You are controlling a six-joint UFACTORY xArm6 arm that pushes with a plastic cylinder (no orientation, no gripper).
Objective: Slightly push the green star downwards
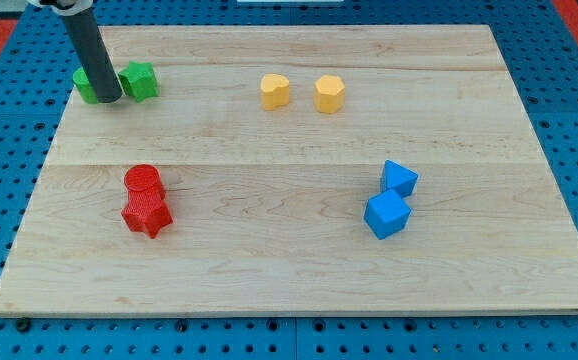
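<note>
- The dark rod comes down at the view's top left, and my tip (108, 99) rests on the pale wooden board (289, 270); it is a plain rod end, holding nothing.
- The green star block (140, 80) sits just to the tip's right, touching or nearly so (I cannot tell which).
- A second green block (85, 86), shape half hidden, sits just left of the rod.
- Below the tip: a red cylinder block (142, 180) against a red star block (148, 214).
- Right of the tip: two yellow blocks (275, 91) (329, 93), apart.
- Far down-right: a blue triangular block and a blue cube, touching.
</note>
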